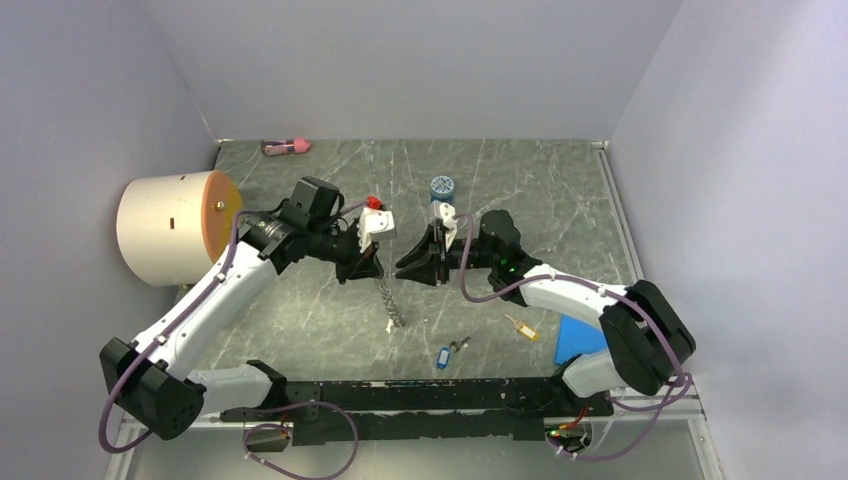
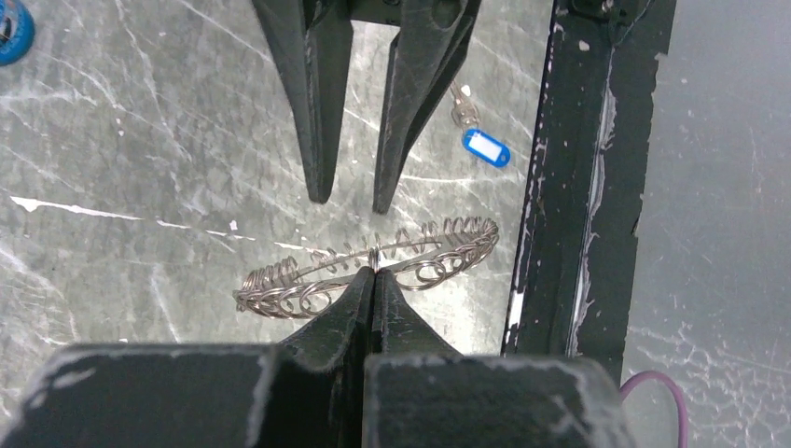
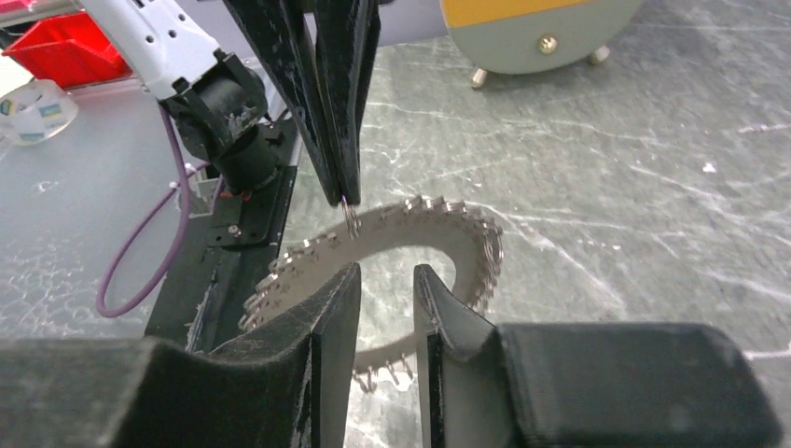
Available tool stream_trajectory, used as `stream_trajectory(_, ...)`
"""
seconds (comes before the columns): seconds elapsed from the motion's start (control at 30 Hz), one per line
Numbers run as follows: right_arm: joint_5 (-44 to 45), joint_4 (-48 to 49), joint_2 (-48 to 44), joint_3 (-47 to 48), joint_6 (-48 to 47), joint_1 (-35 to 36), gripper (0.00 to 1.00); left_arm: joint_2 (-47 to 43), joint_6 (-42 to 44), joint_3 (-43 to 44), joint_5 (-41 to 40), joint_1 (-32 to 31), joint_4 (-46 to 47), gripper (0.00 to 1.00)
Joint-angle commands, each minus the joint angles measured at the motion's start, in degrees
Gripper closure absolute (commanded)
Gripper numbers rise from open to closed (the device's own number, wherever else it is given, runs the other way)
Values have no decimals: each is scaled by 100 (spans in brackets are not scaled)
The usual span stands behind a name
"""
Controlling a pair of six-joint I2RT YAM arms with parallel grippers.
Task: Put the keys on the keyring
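Note:
The keyring (image 2: 448, 245), a thin looped wire ring, hangs from my left gripper (image 2: 374, 273), which is shut on its upper edge. From above, the keyring (image 1: 391, 303) dangles below the left gripper (image 1: 372, 272) over the table's middle. Facing it from the right, my right gripper (image 3: 387, 273) stands open and holds nothing, its fingers (image 2: 317, 112) just short of the keyring (image 3: 471, 238). The key with the blue tag (image 1: 443, 357) lies near the front rail. The yellow-headed key (image 1: 522, 327) lies to its right. The blue key (image 2: 486, 147) also shows in the left wrist view.
A cream cylinder with an orange face (image 1: 175, 228) lies at the left. A blue jar (image 1: 442, 188) stands behind the grippers, beside a small red piece (image 1: 375, 203). A pink item (image 1: 285, 147) sits at the back wall and a blue square (image 1: 580, 340) under the right arm.

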Motion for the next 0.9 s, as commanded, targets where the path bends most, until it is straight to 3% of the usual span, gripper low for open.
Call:
stream_trajectory(0.0,-419,1102,226,297,294,157,70,156,455,382,-208,-156,-574,97)
stream_trajectory(0.17,-604,1803,432,183,459,230,69,202,481,399,-293,-282,-543,97)
stream_trajectory(0.37,-802,1243,572,344,65,337,70,130,413,306,-216,-381,-308,97)
stream_trajectory(0.6,-919,1138,673,255,10,386,62,63,416,260,-258,-409,-197,98)
stream_trajectory(0.73,-885,1231,736,274,59,392,73,36,368,244,-167,-422,-119,98)
stream_trajectory(0.87,-885,1263,818,333,112,388,98,43,347,236,-146,-423,-95,97)
